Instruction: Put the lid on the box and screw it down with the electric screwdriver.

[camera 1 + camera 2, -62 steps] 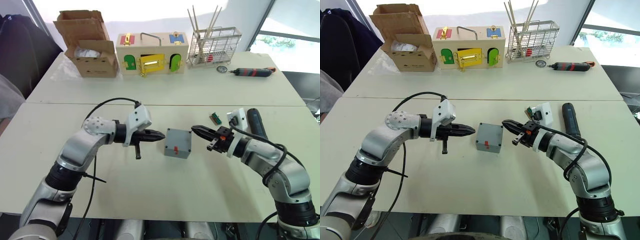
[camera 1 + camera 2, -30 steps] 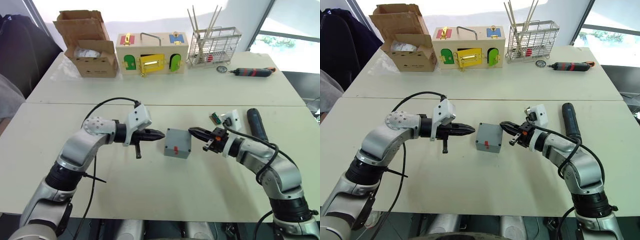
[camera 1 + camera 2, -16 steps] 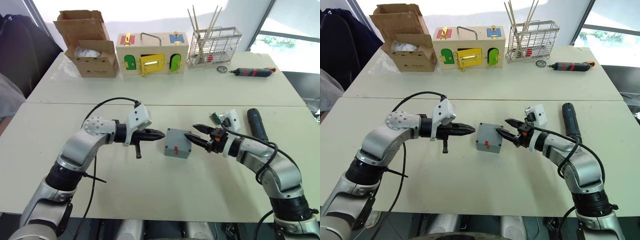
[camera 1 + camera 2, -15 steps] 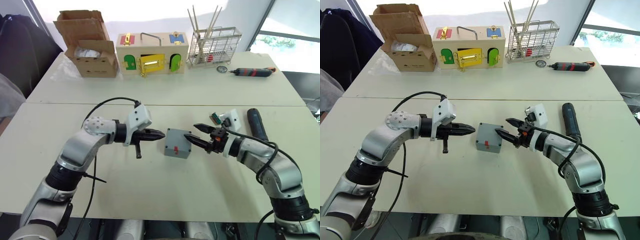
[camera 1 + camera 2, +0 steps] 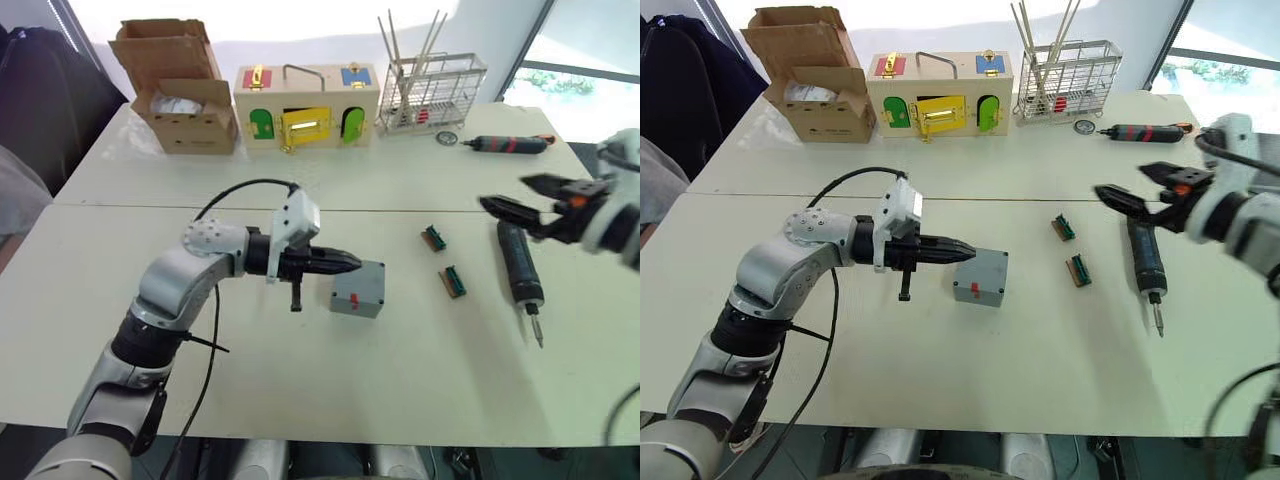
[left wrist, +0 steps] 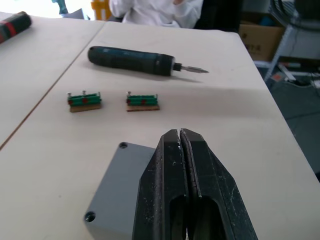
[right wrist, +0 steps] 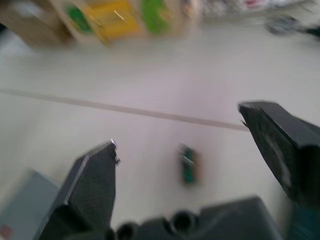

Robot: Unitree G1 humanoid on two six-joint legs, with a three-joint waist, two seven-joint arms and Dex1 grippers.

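Cardboard box (image 5: 180, 85), upper left, holds something white, unclear; left gripper (image 5: 352, 264) closed at grey box (image 5: 359, 289); right gripper (image 5: 505, 205) spread wide.

Head stereo pair: high, looking forward and down over the table (image 5: 300, 400), far enough back to take in both arms; both eyes share the same scene, slightly offset sideways.

Left wrist camera: low, close, sighting along the left gripper (image 6: 181, 137) over the box (image 6: 117, 185) toward the electric screwdriver (image 6: 131, 58).

Right wrist camera: raised, looking down past the right gripper (image 7: 182, 145) at the tabletop and box corner (image 7: 20, 212).
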